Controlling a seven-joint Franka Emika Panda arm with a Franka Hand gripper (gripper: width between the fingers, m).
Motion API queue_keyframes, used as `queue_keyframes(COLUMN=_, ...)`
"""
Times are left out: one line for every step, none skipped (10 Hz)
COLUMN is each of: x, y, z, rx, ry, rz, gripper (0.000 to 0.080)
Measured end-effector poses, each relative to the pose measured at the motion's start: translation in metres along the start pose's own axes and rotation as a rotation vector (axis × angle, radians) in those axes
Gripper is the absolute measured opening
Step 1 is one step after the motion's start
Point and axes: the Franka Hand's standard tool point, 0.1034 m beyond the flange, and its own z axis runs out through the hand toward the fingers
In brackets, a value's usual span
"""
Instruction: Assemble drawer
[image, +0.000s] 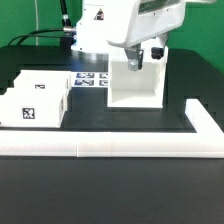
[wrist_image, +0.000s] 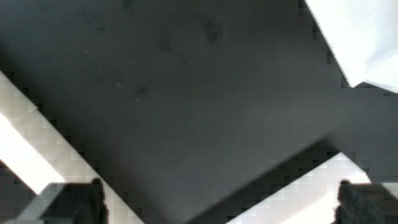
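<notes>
Exterior view first: my gripper (image: 140, 60) hangs in front of the casing (image: 135, 90), which stands upright near the middle of the table (image: 120, 190) with its open face toward the camera. That way round makes sense, since the mouth is where the trays have to slide in. I can't read the finger spread from here because the wrist housing crowds it. On the exterior view's left sit the trays (image: 35, 100), 2 tagged white pieces touching each other, well apart from the casing and not yet loaded into it. I judge they're parked there so the arm has a free lane across the dark surface between them and the casing. The marker board (image: 95, 78) lies flat behind that lane, and the L-shaped wall (image: 110, 148) runs along the near edge and turns up the exterior view's right, a stop to square parts against. Over to the wrist view: both fingers (wrist_image: 71, 203) show at the picture's edge, spread wide apart, and between them the gripper (wrist_image: 217, 205) has only bare black table (wrist_image: 178, 100), so the hand is fully parted and carrying nothing. There's a white slab in one corner and a pale strip along the opposite side. The slab is probably the casing's top, but it's blurred and cropped and I won't swear to it. My read is that the drawer job is at an early stage, the arm placed high to pick its next part.
</notes>
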Motion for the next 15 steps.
queue_keyframes(x=0.000, y=0.000, z=0.000, rx=0.000, ry=0.000, rz=0.000, gripper=0.0649)
queue_keyframes(x=0.000, y=0.000, z=0.000, rx=0.000, ry=0.000, rz=0.000, gripper=0.0649)
queue_keyframes(x=0.000, y=0.000, z=0.000, rx=0.000, ry=0.000, rz=0.000, gripper=0.0649)
queue_keyframes(x=0.000, y=0.000, z=0.000, rx=0.000, ry=0.000, rz=0.000, gripper=0.0649)
queue_keyframes(x=0.000, y=0.000, z=0.000, rx=0.000, ry=0.000, rz=0.000, gripper=0.0649)
queue_keyframes(x=0.000, y=0.000, z=0.000, rx=0.000, ry=0.000, rz=0.000, gripper=0.0649)
queue_keyframes(x=0.000, y=-0.001, z=-0.001, rx=-0.001, ry=0.002, rz=0.010, gripper=0.0649)
queue_keyframes(x=-0.004, y=-0.008, z=-0.007, rx=-0.020, ry=0.021, rz=0.111, gripper=0.0649)
queue_keyframes(x=-0.009, y=-0.025, z=-0.015, rx=-0.036, ry=0.033, rz=0.202, gripper=0.0649)
queue_keyframes(x=-0.011, y=-0.044, z=-0.021, rx=-0.037, ry=0.030, rz=0.289, gripper=0.0649)
queue_keyframes(x=-0.010, y=-0.054, z=-0.028, rx=-0.038, ry=0.031, rz=0.340, gripper=0.0649)
queue_keyframes(x=-0.010, y=-0.054, z=-0.033, rx=-0.039, ry=0.042, rz=0.348, gripper=0.0649)
queue_keyframes(x=-0.010, y=-0.054, z=-0.031, rx=-0.036, ry=0.040, rz=0.349, gripper=0.0649)
queue_keyframes(x=-0.010, y=-0.055, z=-0.030, rx=-0.035, ry=0.039, rz=0.349, gripper=0.0649)
queue_keyframes(x=-0.012, y=-0.054, z=-0.030, rx=-0.034, ry=0.042, rz=0.368, gripper=0.0649)
